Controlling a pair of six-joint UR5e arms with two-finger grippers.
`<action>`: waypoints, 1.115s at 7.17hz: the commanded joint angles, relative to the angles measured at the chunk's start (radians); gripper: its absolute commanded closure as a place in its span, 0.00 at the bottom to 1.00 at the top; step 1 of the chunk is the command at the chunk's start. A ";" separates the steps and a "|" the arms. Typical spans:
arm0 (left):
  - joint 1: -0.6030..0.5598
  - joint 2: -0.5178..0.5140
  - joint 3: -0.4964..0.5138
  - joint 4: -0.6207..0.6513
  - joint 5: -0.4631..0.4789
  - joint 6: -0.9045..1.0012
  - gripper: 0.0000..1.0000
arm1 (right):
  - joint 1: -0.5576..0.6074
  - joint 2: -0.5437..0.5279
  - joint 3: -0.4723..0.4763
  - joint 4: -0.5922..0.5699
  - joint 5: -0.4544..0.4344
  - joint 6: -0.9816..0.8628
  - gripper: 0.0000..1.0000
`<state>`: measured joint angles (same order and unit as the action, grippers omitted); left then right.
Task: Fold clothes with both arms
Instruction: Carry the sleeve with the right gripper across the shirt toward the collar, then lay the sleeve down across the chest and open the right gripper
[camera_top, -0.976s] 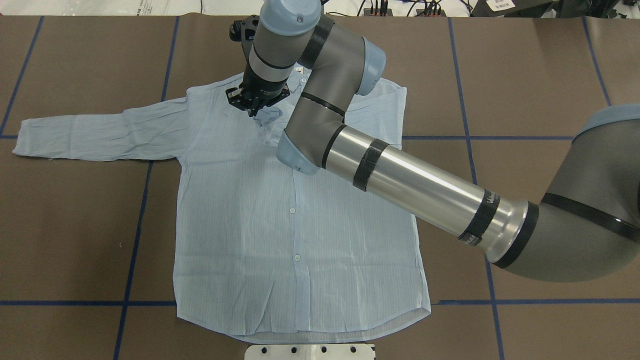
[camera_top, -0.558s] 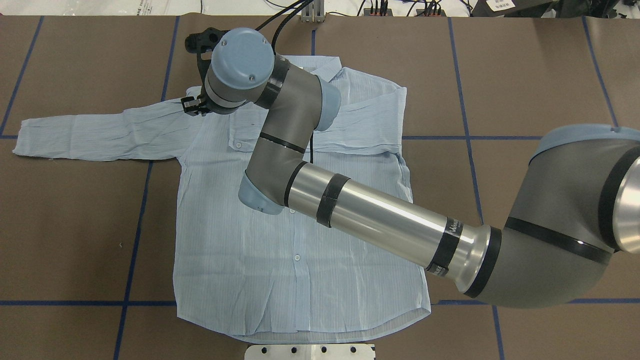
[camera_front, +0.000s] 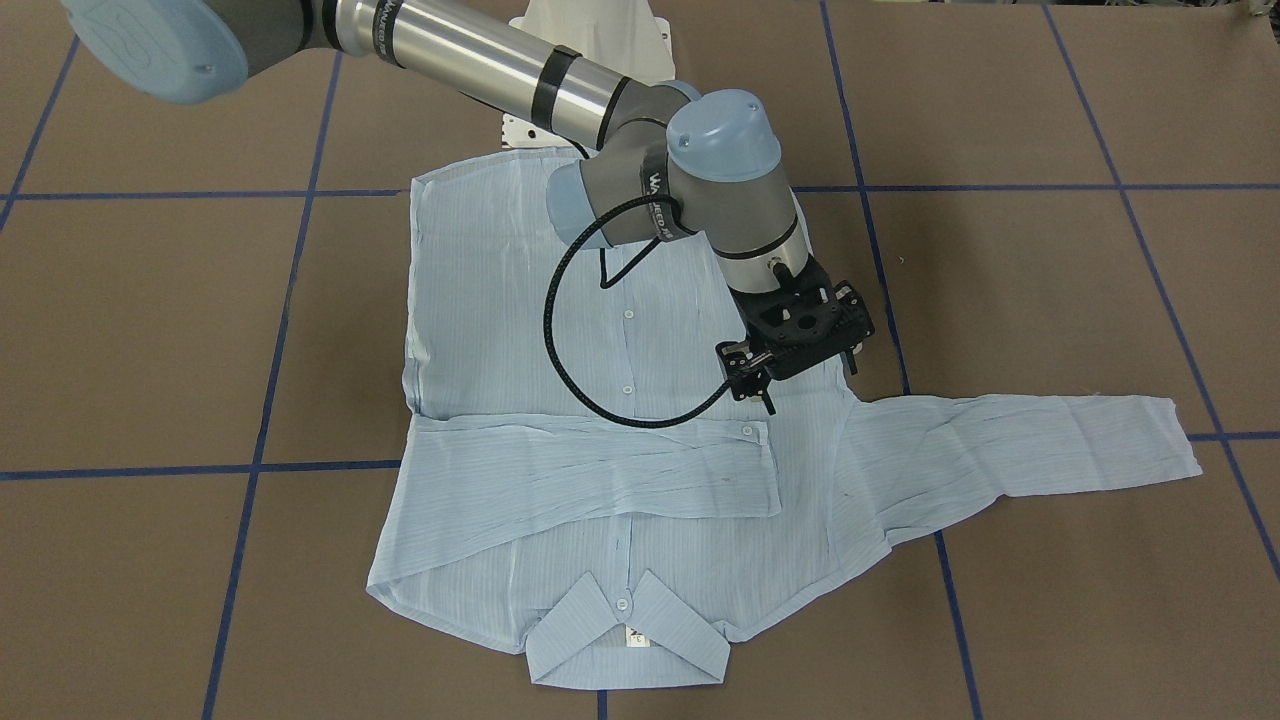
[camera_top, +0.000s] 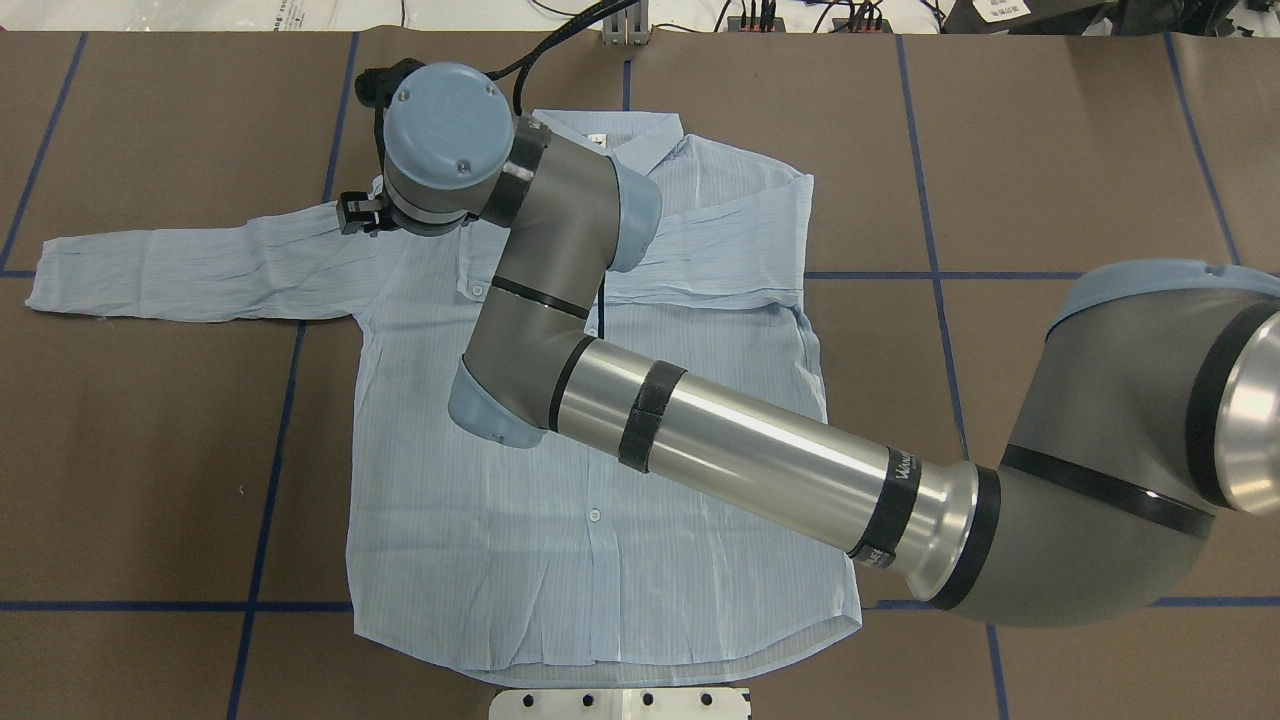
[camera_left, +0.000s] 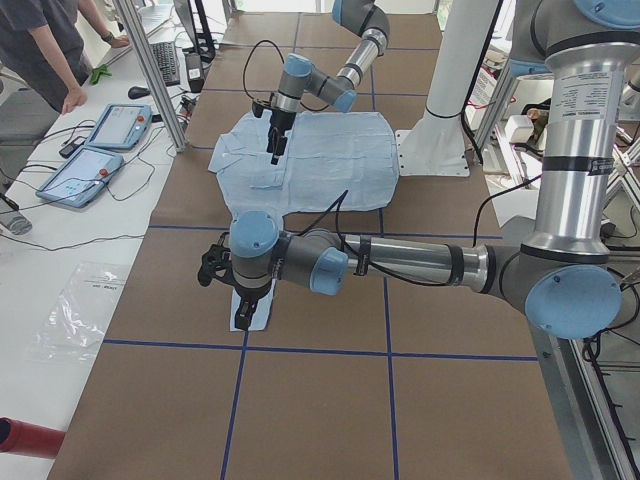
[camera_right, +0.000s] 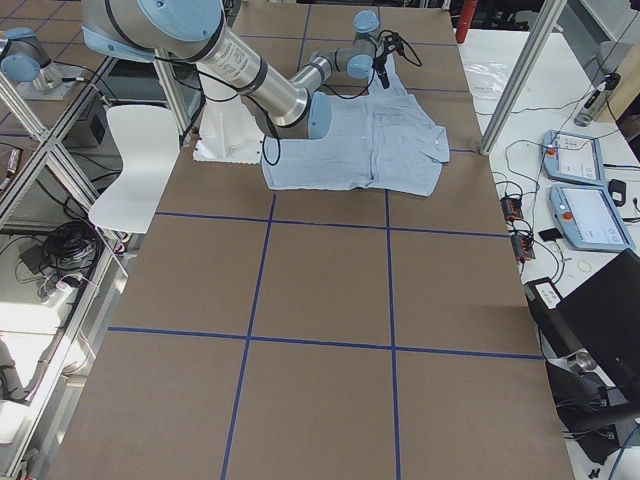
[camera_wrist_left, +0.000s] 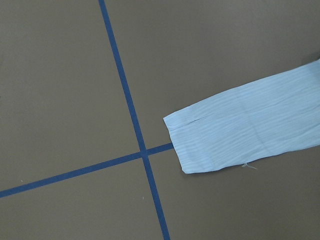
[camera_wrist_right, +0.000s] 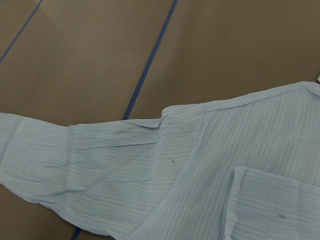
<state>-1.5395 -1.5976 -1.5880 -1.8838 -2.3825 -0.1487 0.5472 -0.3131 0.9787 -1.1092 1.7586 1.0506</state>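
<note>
Across the middle of the brown table (camera_top: 140, 450) the shirt (camera_top: 520, 520) lies flat, front up and buttoned, with its collar (camera_top: 640, 135) at the far side and its hem near the white base (camera_top: 620, 703). One sleeve (camera_top: 720, 270) is folded across the chest. The other sleeve (camera_top: 190, 265) stretches straight out to the left, its cuff (camera_wrist_left: 220, 137) flat on the table just beside a crossing of blue tape lines (camera_wrist_left: 142, 152). I have the right arm (camera_top: 740, 455) reaching over the shirt from the right, with the right gripper (camera_front: 805, 335) hanging above the left shoulder where that sleeve starts. Its fingers are wide apart. The left gripper (camera_left: 243, 298) hovers over the cuff, seen only from the side, and I cannot tell its state
</note>
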 joint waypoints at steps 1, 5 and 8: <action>0.030 0.002 0.145 -0.328 0.014 -0.280 0.01 | 0.055 -0.007 0.157 -0.359 0.109 -0.014 0.01; 0.345 0.013 0.166 -0.535 0.340 -0.757 0.01 | 0.169 -0.203 0.534 -0.785 0.171 -0.237 0.00; 0.390 -0.010 0.252 -0.612 0.391 -0.818 0.07 | 0.229 -0.388 0.702 -0.793 0.234 -0.334 0.00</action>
<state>-1.1623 -1.5950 -1.3738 -2.4695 -2.0024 -0.9550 0.7639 -0.6569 1.6344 -1.8982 1.9821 0.7412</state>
